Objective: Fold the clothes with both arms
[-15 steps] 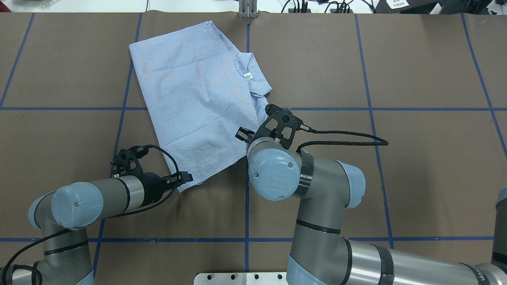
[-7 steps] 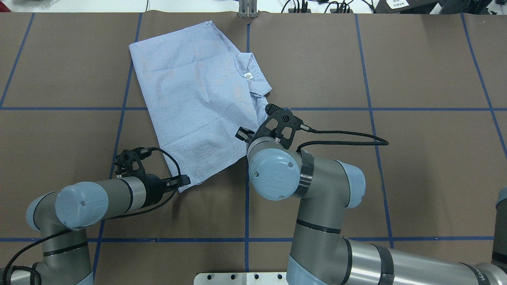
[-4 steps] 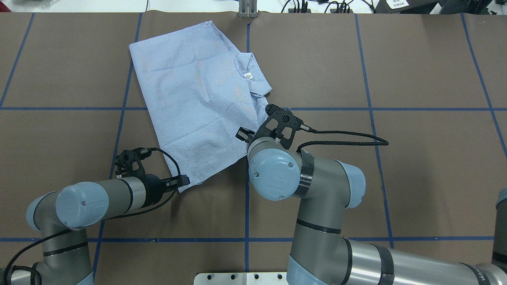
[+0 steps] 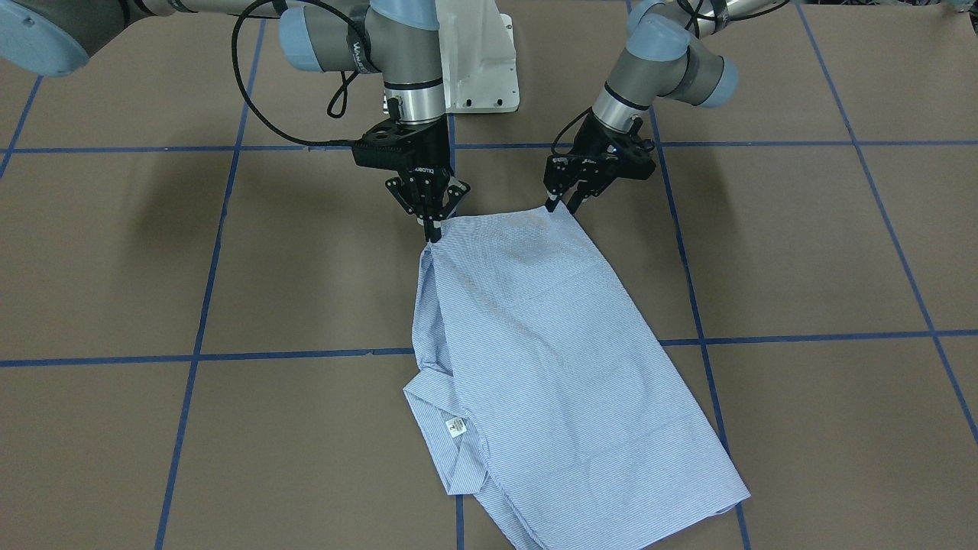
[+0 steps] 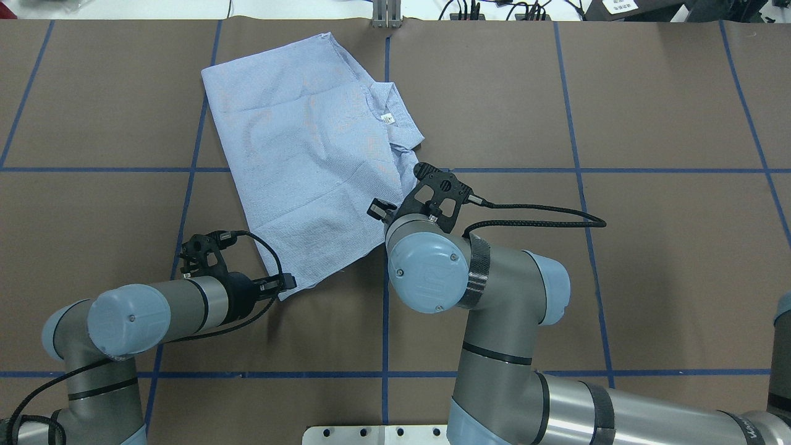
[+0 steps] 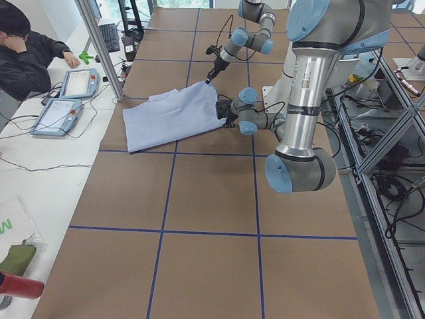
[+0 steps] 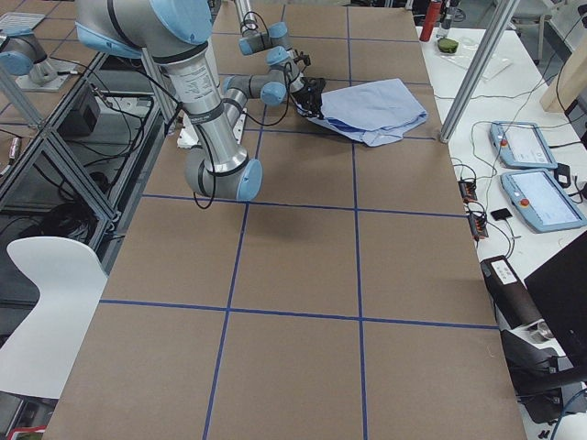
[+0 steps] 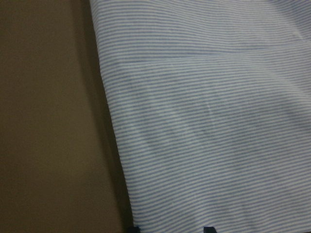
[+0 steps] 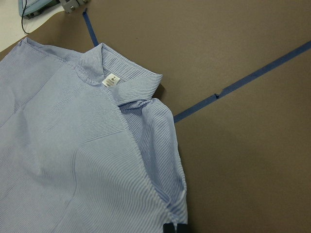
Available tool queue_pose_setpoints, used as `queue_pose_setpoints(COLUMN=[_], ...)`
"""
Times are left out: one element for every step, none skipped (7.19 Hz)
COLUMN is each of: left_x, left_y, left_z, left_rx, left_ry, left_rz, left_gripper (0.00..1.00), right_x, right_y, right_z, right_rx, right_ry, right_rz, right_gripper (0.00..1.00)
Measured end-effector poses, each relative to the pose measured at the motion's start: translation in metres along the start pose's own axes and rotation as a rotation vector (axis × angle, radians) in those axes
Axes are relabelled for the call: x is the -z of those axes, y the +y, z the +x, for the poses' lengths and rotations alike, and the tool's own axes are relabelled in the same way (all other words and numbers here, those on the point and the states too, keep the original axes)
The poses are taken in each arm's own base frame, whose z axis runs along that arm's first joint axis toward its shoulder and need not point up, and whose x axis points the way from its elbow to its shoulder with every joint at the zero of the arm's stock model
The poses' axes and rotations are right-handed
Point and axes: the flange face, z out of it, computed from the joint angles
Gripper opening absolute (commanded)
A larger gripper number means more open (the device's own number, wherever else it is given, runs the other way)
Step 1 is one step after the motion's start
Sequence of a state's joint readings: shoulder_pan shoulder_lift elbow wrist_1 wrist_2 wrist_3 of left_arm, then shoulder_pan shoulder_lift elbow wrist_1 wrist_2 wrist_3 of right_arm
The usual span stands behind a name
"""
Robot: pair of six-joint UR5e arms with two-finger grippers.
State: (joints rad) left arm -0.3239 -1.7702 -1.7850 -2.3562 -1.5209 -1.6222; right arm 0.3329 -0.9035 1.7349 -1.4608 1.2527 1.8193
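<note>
Front-on, the shirt (image 4: 550, 367) is seen partly on the table (image 4: 764, 267), one hem corner pinched tight by the right gripper (image 4: 432, 225); overhead, the left gripper (image 5: 283, 283) is found drawn slightly back; at its wrist, fingertips (image 8: 208, 228) are shown parted astride cloth, so lifting is judged premature.

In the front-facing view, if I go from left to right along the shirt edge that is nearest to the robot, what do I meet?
Right arm's black two-finger tool, shut on one corner → hem of the light blue, finely striped fabric shirt → left arm's black two-finger tool, open at the other corner.
</note>
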Motion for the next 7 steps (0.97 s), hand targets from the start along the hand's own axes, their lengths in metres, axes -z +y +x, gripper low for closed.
queue_pose_setpoints(left_x=[0.0, -0.0001, -0.0002, -0.0003, 0.0001, 0.001, 0.003], left_y=[0.0, 0.0005, 0.0013, 0.0022, 0.0027, 0.003, 0.003], left_z=[0.0003, 0.0008, 0.0009, 0.0012, 0.0017, 0.0027, 0.0052], left_rx=[0.002, 0.003, 0.003, 0.004, 0.005, 0.006, 0.006], left_ry=[0.001, 0.002, 0.002, 0.003, 0.004, 0.007, 0.013], left_rz=[0.002, 0.002, 0.001, 0.0, -0.001, -0.001, -0.001], left_gripper=[0.36, 0.35, 0.25, 0.0, 0.0, 0.0, 0.0], right_x=[0.0001, 0.0003, 0.0006, 0.0014, 0.0018, 0.0015, 0.0009], right_y=[0.0, 0.0, -0.0001, -0.0003, -0.0005, -0.0007, -0.0009], right_z=[-0.0001, -0.0003, -0.0004, -0.0008, -0.0009, -0.0005, 0.0004], right_rx=[0.0, -0.001, -0.001, -0.002, -0.002, -0.001, -0.001], right_ry=[-0.001, -0.002, -0.004, -0.005, -0.006, -0.005, -0.004], right_rz=[-0.001, -0.001, -0.001, -0.001, -0.001, -0.001, -0.001], right_gripper=[0.0, 0.0, 0.0, 0.0, 0.0, 0.0, 0.0])
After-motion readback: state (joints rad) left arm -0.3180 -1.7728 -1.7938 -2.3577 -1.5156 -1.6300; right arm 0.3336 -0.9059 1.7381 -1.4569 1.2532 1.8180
